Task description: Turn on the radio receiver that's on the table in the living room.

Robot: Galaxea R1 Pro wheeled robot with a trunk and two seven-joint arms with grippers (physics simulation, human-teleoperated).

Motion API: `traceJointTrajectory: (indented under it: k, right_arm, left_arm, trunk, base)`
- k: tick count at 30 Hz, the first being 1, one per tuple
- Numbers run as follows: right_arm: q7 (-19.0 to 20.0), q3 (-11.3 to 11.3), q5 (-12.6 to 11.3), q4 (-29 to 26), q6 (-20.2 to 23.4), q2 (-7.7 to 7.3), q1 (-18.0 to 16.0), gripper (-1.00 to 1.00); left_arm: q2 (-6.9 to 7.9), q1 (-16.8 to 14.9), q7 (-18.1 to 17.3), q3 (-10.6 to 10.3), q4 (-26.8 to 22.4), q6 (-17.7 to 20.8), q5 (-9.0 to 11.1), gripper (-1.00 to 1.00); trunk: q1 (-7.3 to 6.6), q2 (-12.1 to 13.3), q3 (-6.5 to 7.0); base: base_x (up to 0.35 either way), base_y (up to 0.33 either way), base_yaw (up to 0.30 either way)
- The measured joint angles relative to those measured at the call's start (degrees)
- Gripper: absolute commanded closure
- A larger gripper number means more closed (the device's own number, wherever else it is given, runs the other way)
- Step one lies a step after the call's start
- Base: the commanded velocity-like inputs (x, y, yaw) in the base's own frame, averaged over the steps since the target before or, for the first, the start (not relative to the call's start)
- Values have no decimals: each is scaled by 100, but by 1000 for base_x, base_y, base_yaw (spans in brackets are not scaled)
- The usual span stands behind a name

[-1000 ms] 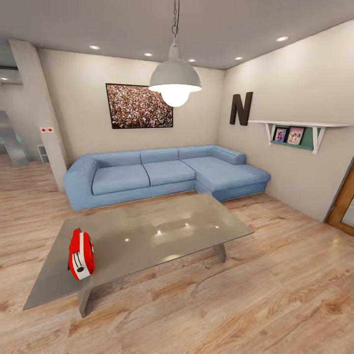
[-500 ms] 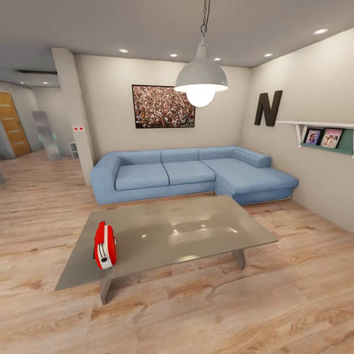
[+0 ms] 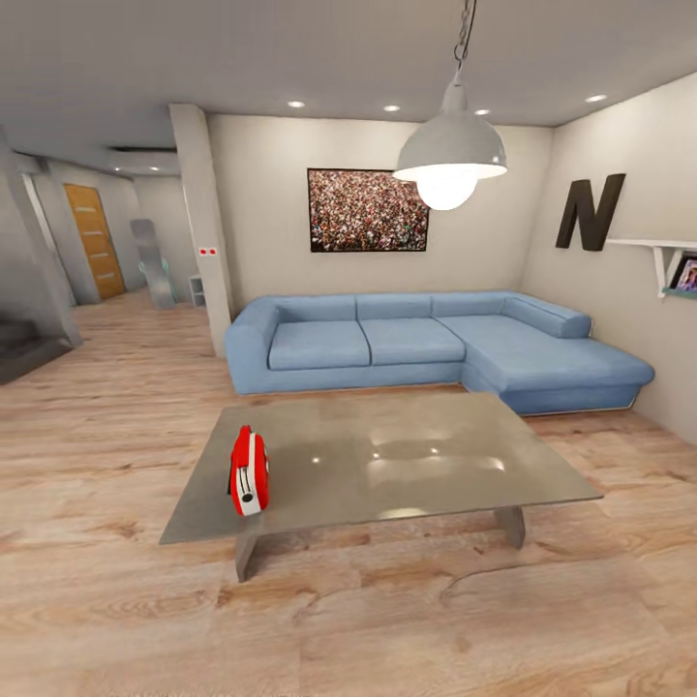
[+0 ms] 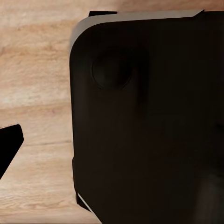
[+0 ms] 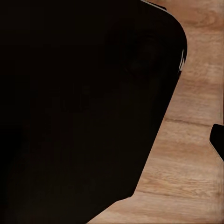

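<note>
Radio receiver (image 3: pixel 249 471) stands on table (image 3: pixel 407 455); wall letter (image 3: pixel 588 211) reads "N".

The table (image 3: pixel 407 455) has a glossy grey-brown top, smooth as glass, mirroring the ceiling lights, and the radio (image 3: pixel 249 471) on it looks like shiny red plastic with white trim. Around the table the floor (image 3: pixel 97 455) is light wood plank with visible grain and a slight sheen; behind the table the sofa (image 3: pixel 426 339) is matt blue cloth. Above it the lamp (image 3: pixel 451 150) has a smooth, pale matt shade on a metal chain, against matt beige walls (image 3: pixel 261 213).
</note>
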Motion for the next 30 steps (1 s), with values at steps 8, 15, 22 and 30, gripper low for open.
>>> traceJointTrajectory:
  k: [8, 15, 22, 30]
  right_arm:
    - [-5, 1, 0, 0, 0, 1, 0, -100]
    - [-7, 1, 0, 0, 0, 1, 0, -100]
    - [-8, 1, 0, 0, 0, 1, 0, -100]
    - [-3, 4, 1, 0, 0, -4, 0, -100]
  left_arm:
    - [-2, 0, 0, 1, 0, -1, 0, -100]
    - [-2, 0, 0, 1, 0, -4, 0, -100]
    - [-2, 0, 0, 1, 0, -4, 0, -100]
    - [1, 0, 0, 2, 0, -5, 0, -100]
  trunk:
    - [0, 0, 0]
    - [0, 0, 0]
    - [0, 0, 0]
    - [0, 0, 0]
  base:
    - [0, 0, 279]
    - [0, 0, 279]
    - [0, 0, 279]
    - [37, 0, 218]
